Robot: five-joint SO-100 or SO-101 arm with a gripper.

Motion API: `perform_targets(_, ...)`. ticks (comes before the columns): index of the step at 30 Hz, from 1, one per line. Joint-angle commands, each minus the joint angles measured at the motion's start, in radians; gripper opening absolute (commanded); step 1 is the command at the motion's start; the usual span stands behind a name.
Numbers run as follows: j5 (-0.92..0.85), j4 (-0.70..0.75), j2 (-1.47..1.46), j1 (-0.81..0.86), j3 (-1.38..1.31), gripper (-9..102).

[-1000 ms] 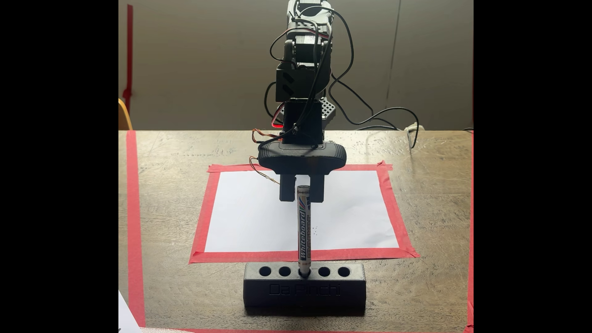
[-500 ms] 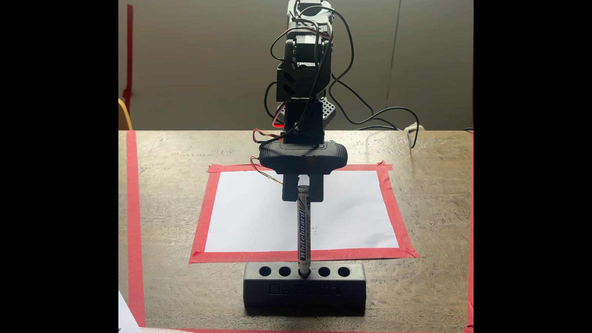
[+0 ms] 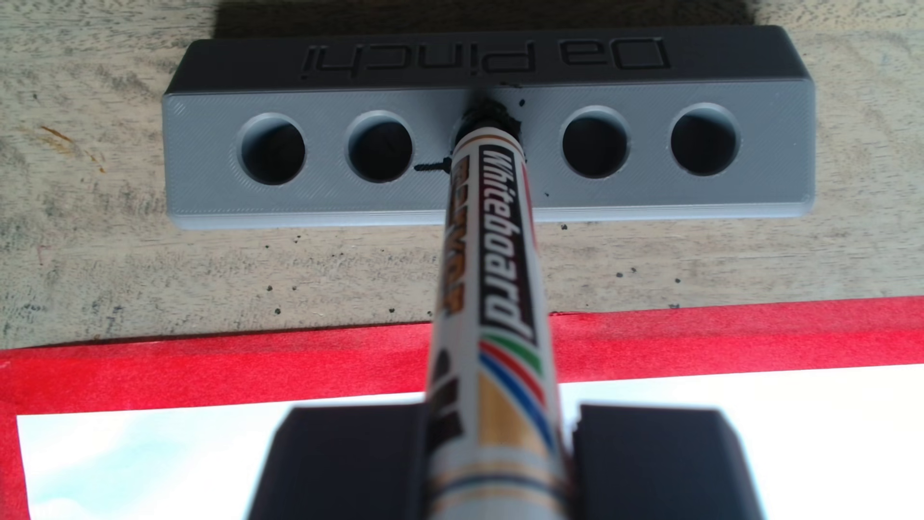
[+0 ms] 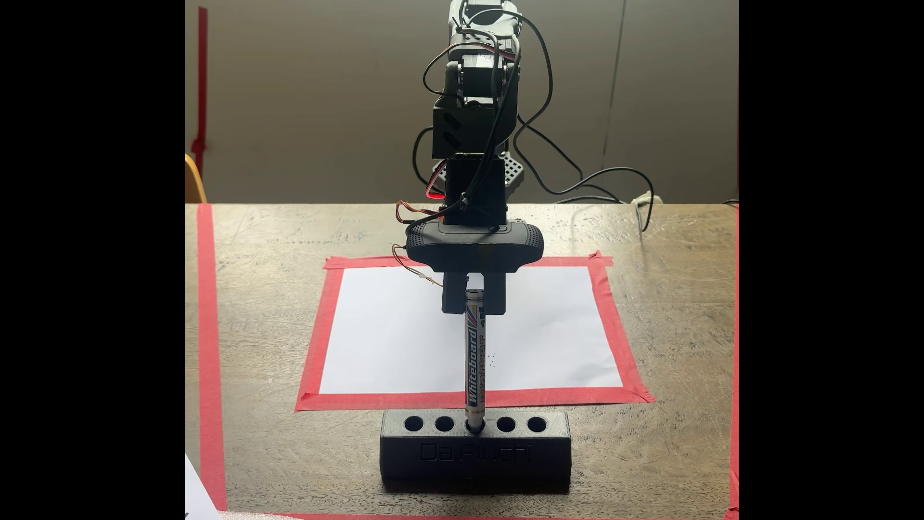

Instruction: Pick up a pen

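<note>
In the holder's [image 4: 475,452] middle hole stands the pen [image 4: 474,360].

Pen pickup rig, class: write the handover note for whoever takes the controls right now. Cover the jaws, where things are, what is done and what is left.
Gripper: jaws flank the upper end of the pen; in the wrist view they sit hard against its barrel, though firm contact is not certain.
Pen: upright, tip in the middle hole of the five-hole black holder, which stands on the table in front of the taped white paper.
Done: approach and alignment.
Left: confirm the grip, then lift the pen straight up out of the holder.
</note>
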Motion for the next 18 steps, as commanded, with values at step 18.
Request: perform_targets(18,-0.026,0.262,0.357,0.011,-0.025,-1)
